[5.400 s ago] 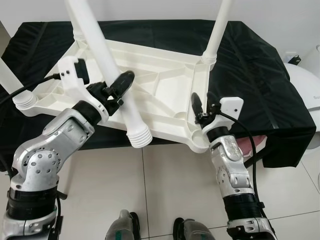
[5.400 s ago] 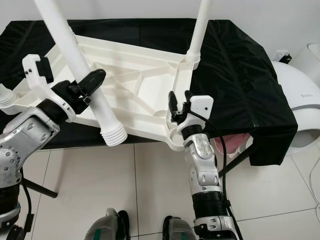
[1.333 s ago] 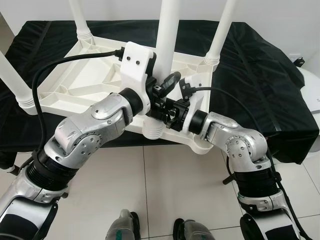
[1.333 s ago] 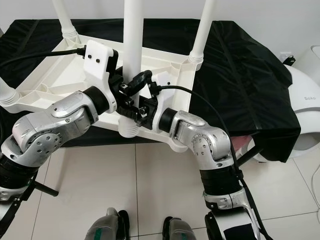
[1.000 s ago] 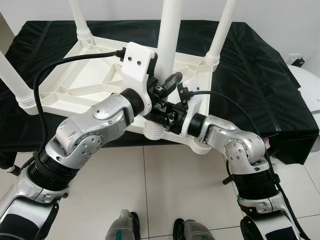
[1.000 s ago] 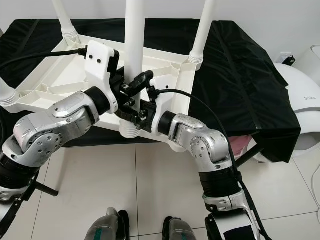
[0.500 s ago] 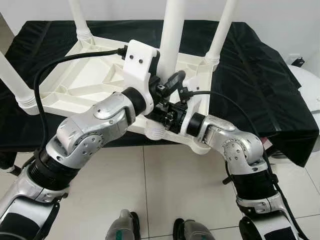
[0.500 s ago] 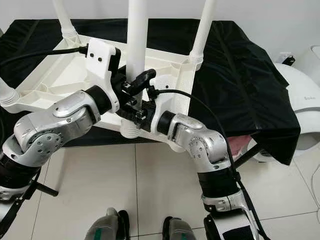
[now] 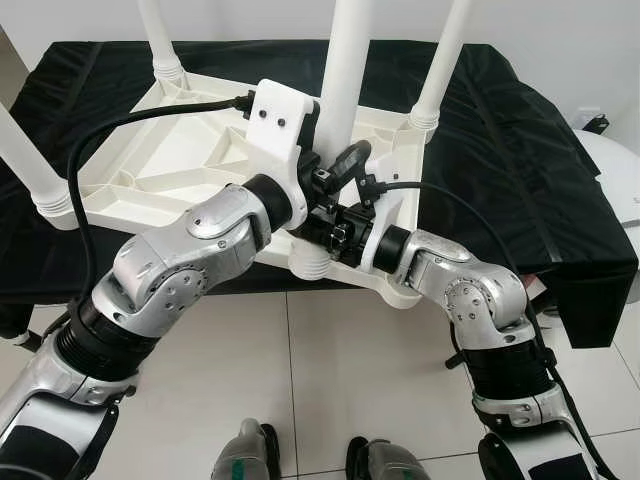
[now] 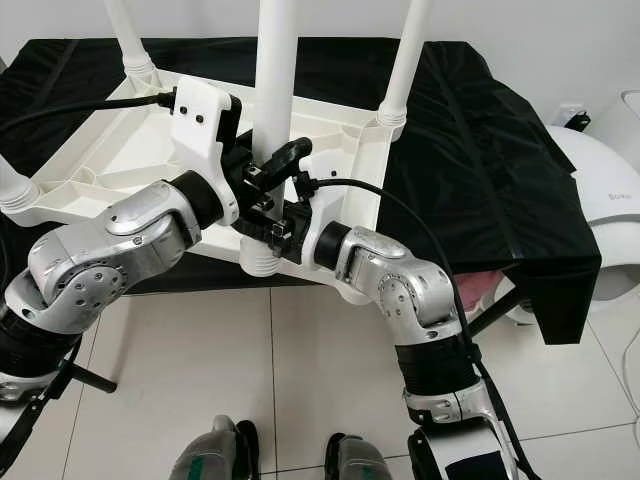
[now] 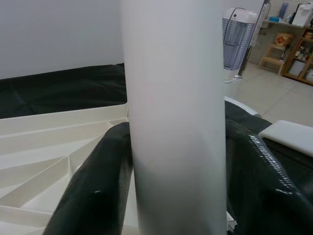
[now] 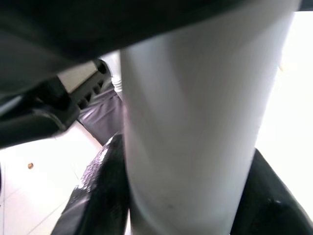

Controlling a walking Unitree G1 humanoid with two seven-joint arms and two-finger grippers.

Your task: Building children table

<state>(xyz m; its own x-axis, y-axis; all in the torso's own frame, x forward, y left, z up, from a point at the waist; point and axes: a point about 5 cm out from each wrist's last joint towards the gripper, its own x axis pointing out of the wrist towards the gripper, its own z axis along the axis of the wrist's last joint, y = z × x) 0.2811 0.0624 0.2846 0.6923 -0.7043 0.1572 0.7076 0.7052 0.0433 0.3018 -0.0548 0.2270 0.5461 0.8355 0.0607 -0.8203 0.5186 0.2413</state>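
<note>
A white children's tabletop [image 9: 200, 170] lies upside down on a black-clothed table [image 9: 520, 150]. Three white legs stand in its corners: far left [image 9: 160, 40], far right [image 9: 442, 60] and near left [image 9: 30, 165]. A fourth leg [image 9: 345, 80] stands nearly upright over the tabletop's near edge, its threaded end [image 9: 312, 262] hanging just left of the near right corner [image 9: 400, 290]. My left gripper [image 9: 335, 175] is shut on this leg, fingers [image 11: 98, 196] on both sides. My right gripper [image 9: 335, 235] is shut on it lower down, fingers [image 12: 98, 196] wrapped round the leg [image 12: 195, 122].
The black cloth droops off the table's right corner [image 10: 565, 290]. A white rounded appliance [image 9: 622, 185] stands at the right edge. Tiled floor [image 9: 330, 380] lies below, with my feet [image 9: 250, 460] near the bottom. My arms meet at the held leg, over the tabletop.
Earlier my left gripper alone held the leg tilted, the right one open at the corner. Now the leg is upright in both. Over the last second it barely shifted; the cloth corner sagged lower.
</note>
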